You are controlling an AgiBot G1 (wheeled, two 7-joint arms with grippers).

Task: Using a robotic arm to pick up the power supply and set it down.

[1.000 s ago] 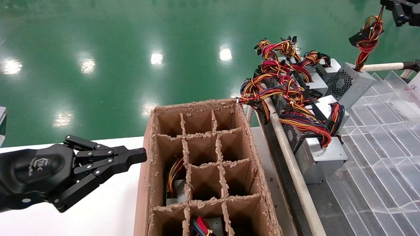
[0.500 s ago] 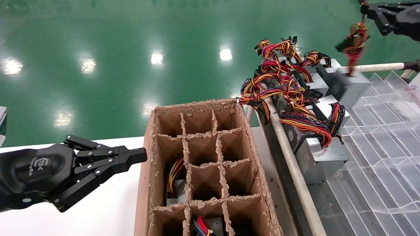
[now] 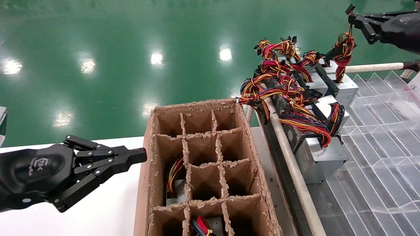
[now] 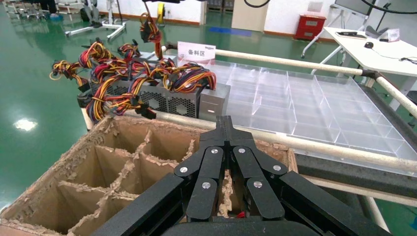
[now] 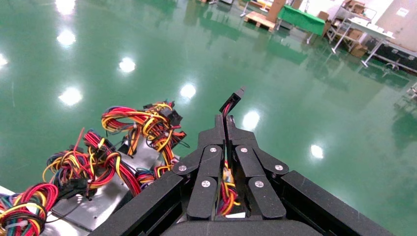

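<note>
Green glossy floor lay beyond the table, where the right claw (image 3: 352,18), pinched only on the wires of the power supply (image 3: 344,88) among the far units, risked slipping or snagging neighbouring bundles.

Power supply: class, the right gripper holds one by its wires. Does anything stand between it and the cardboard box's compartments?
Yes. The right gripper is shut on the wire bundle of the power supply at the far right. Between it and the cardboard box lie the other power supplies with tangled wires and a pale rail.
</note>
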